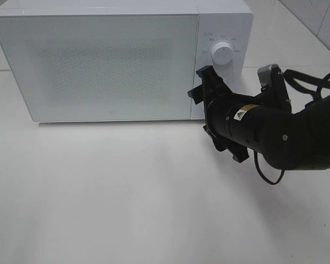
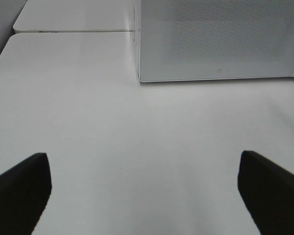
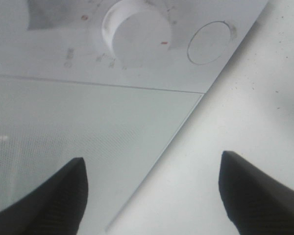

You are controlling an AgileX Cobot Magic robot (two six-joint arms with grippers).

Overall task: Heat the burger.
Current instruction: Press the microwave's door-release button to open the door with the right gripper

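The burger is out of view in every frame. A white microwave point(image 1: 99, 60) stands at the back of the table with its door shut; the left wrist view shows its near corner point(image 2: 220, 39). My right gripper point(image 1: 199, 82) hovers open just in front of the control panel, below the round dial point(image 1: 222, 55). In the right wrist view the open fingers point(image 3: 152, 161) frame the door's edge, with the dial point(image 3: 137, 34) and a round button point(image 3: 208, 42) beyond them. My left gripper point(image 2: 142, 159) is open over bare table, well short of the microwave, and holds nothing.
The white table point(image 1: 126, 203) spreads in front of the microwave. The right arm's black body and cables point(image 1: 297, 126) occupy the right side. A seam separates this table from another surface point(image 2: 73, 19) behind it on the left.
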